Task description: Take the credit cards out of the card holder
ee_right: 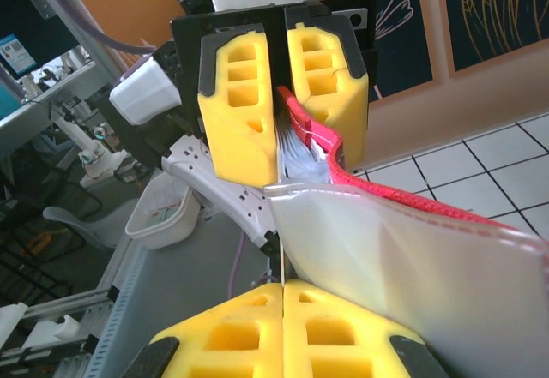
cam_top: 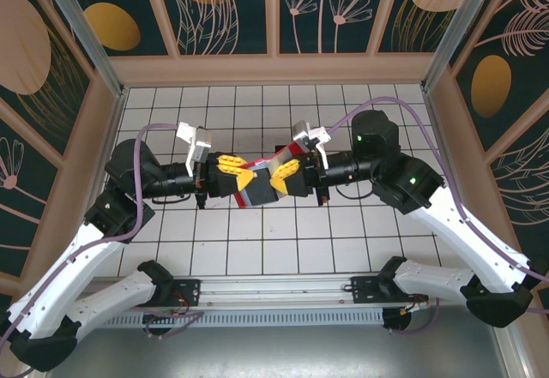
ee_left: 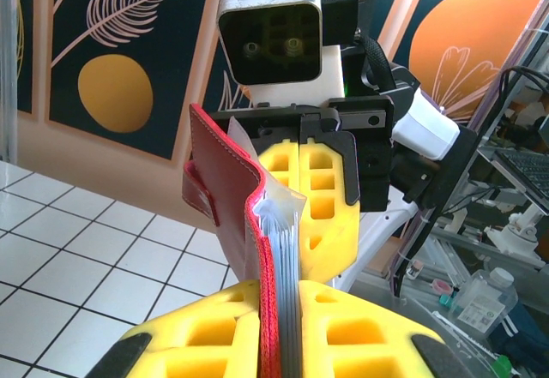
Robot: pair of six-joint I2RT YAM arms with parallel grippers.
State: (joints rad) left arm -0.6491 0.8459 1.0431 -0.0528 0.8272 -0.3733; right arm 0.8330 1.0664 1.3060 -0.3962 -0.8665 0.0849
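Setting: a white tiled desk [cam_top: 257, 249], gridded with dark grout and boxed in by wall panels [cam_top: 214, 1] of dark teal printed with pale leaves, flowers and orange discs.
Left arm [cam_top: 94, 249]: white shell links and black joints reaching in from the left toward the middle of the desk.
Left hand [cam_top: 243, 172]: blocky yellow honeycombed fingers pressed almost together, gripping the card holder's spine end; in its wrist view the red edge and grey layers stand upright between the pads.
Card holder [cam_top: 260, 185]: a small red folding wallet held up off the tiles at the centre of the desk, spanning the gap between the two hands.
Contents: a tight stack of thin grey-blue edges [ee_left: 287, 258] sits inside the fold; cards and pocket walls cannot be told apart.
Materials: red grained cover with stitched border, a small red snap tab [ee_left: 199, 194] hanging off the outer face, and a smooth pale translucent inner flap [ee_right: 412, 267].
Right hand [cam_top: 276, 179]: yellow fingers fully closed, pinching the thin edge of that pale flap, facing the left hand across the wallet.
Right arm [cam_top: 455, 232]: matching white links coming in from the right.
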